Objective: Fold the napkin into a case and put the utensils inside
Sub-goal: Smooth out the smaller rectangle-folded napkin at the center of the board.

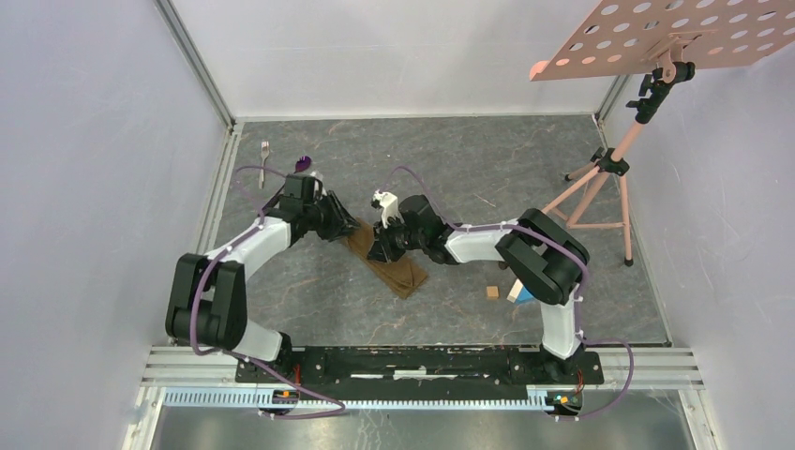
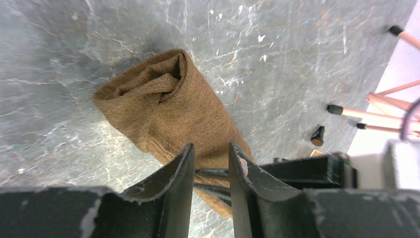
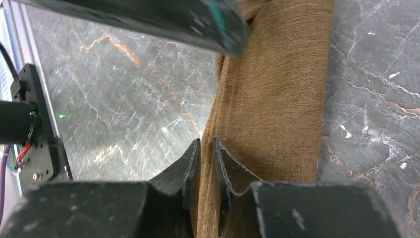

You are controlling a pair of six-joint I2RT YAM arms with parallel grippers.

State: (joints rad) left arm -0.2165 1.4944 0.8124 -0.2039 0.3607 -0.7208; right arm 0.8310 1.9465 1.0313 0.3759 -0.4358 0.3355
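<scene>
The napkin (image 1: 401,272) lies as a long narrow brown case running diagonally mid-table. Its open rolled end (image 2: 173,104) shows in the left wrist view. My left gripper (image 1: 349,228) (image 2: 211,146) hovers over the upper-left end, open, with nothing between its fingers. My right gripper (image 1: 380,251) (image 3: 206,141) is nearly shut just over the napkin's (image 3: 277,99) long folded edge, no cloth gripped yet. The utensils lie at the far left: a silver fork (image 1: 264,155) and a purple-bowled spoon (image 1: 302,164).
A small wooden block (image 1: 492,292) and a blue block (image 1: 520,293) sit near the right arm. A pink tripod stand (image 1: 600,187) with a perforated board (image 1: 656,37) stands at the back right; its feet (image 2: 346,111) show in the left wrist view.
</scene>
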